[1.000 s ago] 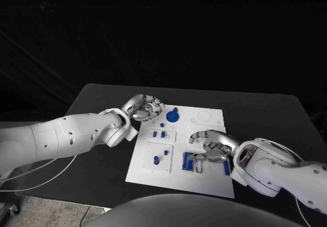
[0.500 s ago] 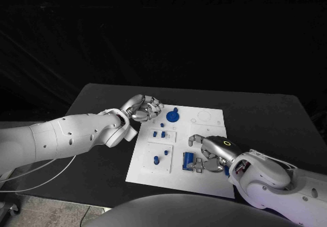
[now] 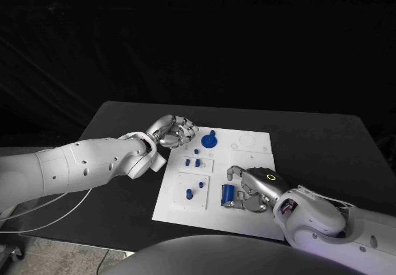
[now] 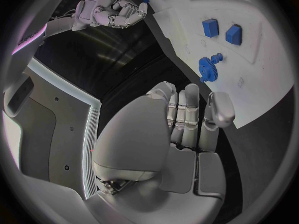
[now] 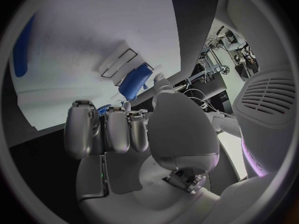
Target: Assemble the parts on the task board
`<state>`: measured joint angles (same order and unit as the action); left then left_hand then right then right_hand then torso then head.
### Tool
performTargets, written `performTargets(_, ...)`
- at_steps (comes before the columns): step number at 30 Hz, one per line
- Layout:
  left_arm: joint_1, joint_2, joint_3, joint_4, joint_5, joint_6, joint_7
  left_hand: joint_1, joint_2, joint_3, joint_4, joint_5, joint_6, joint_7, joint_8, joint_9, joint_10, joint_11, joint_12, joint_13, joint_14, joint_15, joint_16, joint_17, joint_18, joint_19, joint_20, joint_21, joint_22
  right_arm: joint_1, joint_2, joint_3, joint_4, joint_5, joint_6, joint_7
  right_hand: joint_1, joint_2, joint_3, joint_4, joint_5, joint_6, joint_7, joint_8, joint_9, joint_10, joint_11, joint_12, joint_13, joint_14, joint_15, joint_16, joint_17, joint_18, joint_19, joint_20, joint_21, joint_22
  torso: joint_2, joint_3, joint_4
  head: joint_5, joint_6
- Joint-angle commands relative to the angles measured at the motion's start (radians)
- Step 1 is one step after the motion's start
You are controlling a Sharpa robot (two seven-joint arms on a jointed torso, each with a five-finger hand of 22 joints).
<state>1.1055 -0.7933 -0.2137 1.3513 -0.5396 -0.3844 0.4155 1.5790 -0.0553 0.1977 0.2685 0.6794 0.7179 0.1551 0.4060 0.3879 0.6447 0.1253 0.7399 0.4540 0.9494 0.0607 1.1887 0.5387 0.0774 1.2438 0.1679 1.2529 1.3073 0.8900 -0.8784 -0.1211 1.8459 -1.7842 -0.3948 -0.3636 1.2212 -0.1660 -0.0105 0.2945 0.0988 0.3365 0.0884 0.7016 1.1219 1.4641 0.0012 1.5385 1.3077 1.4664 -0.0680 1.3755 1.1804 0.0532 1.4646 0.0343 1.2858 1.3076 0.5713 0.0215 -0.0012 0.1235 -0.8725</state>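
Left robot hand [image 3: 173, 131] is sitting curled into a fist at the white board's [image 3: 248, 220] far left corner, holding nothing. Right robot hand [image 3: 252, 189] is just right of the blue cylinder [image 3: 226, 195] mid-board; can't tell if it's actually gripping it, fingers are hiding the contact.

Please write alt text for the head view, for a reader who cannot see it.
The right hand reaches toward a blue part on the white task board. The left hand, fingers curled, is at the board's far left corner.
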Motion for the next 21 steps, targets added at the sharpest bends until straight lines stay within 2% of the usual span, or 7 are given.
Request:
performTargets(1, 0.0, 0.001, 0.001, 0.002, -0.001, 0.019, 0.005, 0.006, 0.0, 0.003, 0.004, 0.005, 0.001, 0.005, 0.005, -0.001, 0.002, 0.005, 0.006, -0.001, -0.005, 0.002, -0.003, -0.002, 0.012, -0.009, 0.001, -0.007, 0.144, -0.005, 0.002, 0.0, -0.001, -0.041, 0.035, -0.036, -0.01, -0.002, -0.008, 0.0, -0.006, -0.009, 0.001, 0.01, 0.001, 0.085, 0.002, 0.004, 0.237, 0.026, 0.002, -0.002, -0.003, 0.011, 0.006, 0.006, -0.008, 0.176, 0.0, 0.0002, -0.0003, 0.001, 0.0)
performTargets(5, 0.0, 0.002, 0.001, 0.002, -0.001, 0.021, 0.005, 0.006, 0.0, 0.003, 0.004, 0.005, 0.001, 0.005, 0.005, -0.001, 0.002, 0.005, 0.006, -0.001, -0.005, 0.002, -0.003, -0.002, 0.012, -0.009, 0.001, -0.007, 0.144, -0.009, 0.004, 0.0, 0.001, -0.043, 0.044, -0.038, -0.025, -0.011, -0.013, 0.001, -0.016, -0.015, 0.001, 0.036, 0.002, 0.086, 0.002, 0.006, 0.239, 0.025, 0.003, -0.003, -0.002, 0.011, 0.006, 0.007, -0.01, 0.176, 0.0, 0.0004, -0.0004, 0.001, 0.0)
performTargets(10, -0.001, 0.003, 0.001, 0.001, -0.001, 0.023, 0.004, 0.007, 0.0, 0.003, 0.004, 0.005, 0.001, 0.005, 0.005, -0.001, 0.002, 0.005, 0.006, -0.002, -0.005, 0.002, -0.003, -0.002, 0.012, -0.01, 0.001, -0.008, 0.144, -0.011, 0.005, 0.0, 0.001, -0.044, 0.051, -0.04, -0.033, -0.009, -0.012, 0.0, -0.016, -0.016, 0.0, 0.054, 0.002, 0.087, 0.002, 0.008, 0.241, 0.026, 0.003, -0.001, 0.0, 0.011, 0.006, 0.007, -0.01, 0.176, 0.0, 0.0004, -0.0005, 0.0, 0.0)
performTargets(13, -0.001, 0.003, 0.001, 0.001, -0.001, 0.025, 0.003, 0.007, 0.0, 0.003, 0.004, 0.005, 0.001, 0.005, 0.005, -0.001, 0.002, 0.005, 0.006, -0.002, -0.005, 0.002, -0.003, -0.002, 0.012, -0.01, 0.001, -0.008, 0.144, -0.012, 0.005, 0.0, 0.0, -0.044, 0.059, -0.041, -0.023, 0.003, -0.001, -0.002, 0.042, -0.02, -0.002, 0.078, -0.003, 0.086, 0.001, 0.007, 0.24, 0.025, 0.002, -0.003, -0.002, 0.012, 0.005, 0.007, -0.014, 0.175, 0.0, 0.0004, -0.0002, 0.0, 0.0)
performTargets(16, -0.001, 0.003, 0.001, 0.0, -0.001, 0.026, 0.002, 0.007, 0.0, 0.003, 0.004, 0.005, 0.001, 0.005, 0.005, -0.001, 0.002, 0.005, 0.006, -0.002, -0.005, 0.002, -0.003, -0.002, 0.012, -0.01, 0.001, -0.008, 0.144, -0.012, 0.006, 0.0, 0.0, -0.044, 0.065, -0.041, -0.02, 0.007, 0.001, -0.003, 0.072, -0.025, -0.003, 0.092, -0.009, 0.086, 0.001, 0.007, 0.24, 0.024, 0.001, -0.004, -0.003, 0.012, 0.005, 0.007, -0.016, 0.175, 0.0, 0.0004, -0.0004, 0.0, 0.0)
performTargets(20, -0.001, 0.004, 0.001, 0.0, -0.001, 0.027, 0.002, 0.007, 0.0, 0.003, 0.004, 0.005, 0.001, 0.005, 0.005, -0.001, 0.002, 0.005, 0.006, -0.002, -0.005, 0.002, -0.003, -0.002, 0.012, -0.01, 0.001, -0.008, 0.144, -0.013, 0.007, 0.0, -0.003, -0.04, 0.065, -0.036, -0.006, 0.023, 0.008, -0.006, 0.183, -0.024, -0.005, 0.12, -0.027, 0.086, -0.001, 0.008, 0.24, 0.025, -0.001, -0.002, 0.002, 0.012, 0.005, 0.006, -0.018, 0.175, 0.0, 0.0004, -0.0003, -0.001, 0.0)
performTargets(21, -0.001, 0.004, 0.001, 0.0, -0.001, 0.027, 0.002, 0.007, 0.0, 0.003, 0.004, 0.005, 0.001, 0.005, 0.005, -0.001, 0.002, 0.005, 0.006, -0.002, -0.005, 0.002, -0.003, -0.002, 0.012, -0.01, 0.001, -0.008, 0.144, -0.013, 0.008, 0.0, -0.004, -0.038, 0.061, -0.032, -0.002, 0.029, 0.011, -0.008, 0.226, -0.019, -0.006, 0.129, -0.034, 0.087, -0.003, 0.01, 0.242, 0.026, -0.002, 0.001, 0.007, 0.012, 0.005, 0.005, -0.017, 0.175, 0.0, 0.0004, -0.0003, 0.0, 0.0)
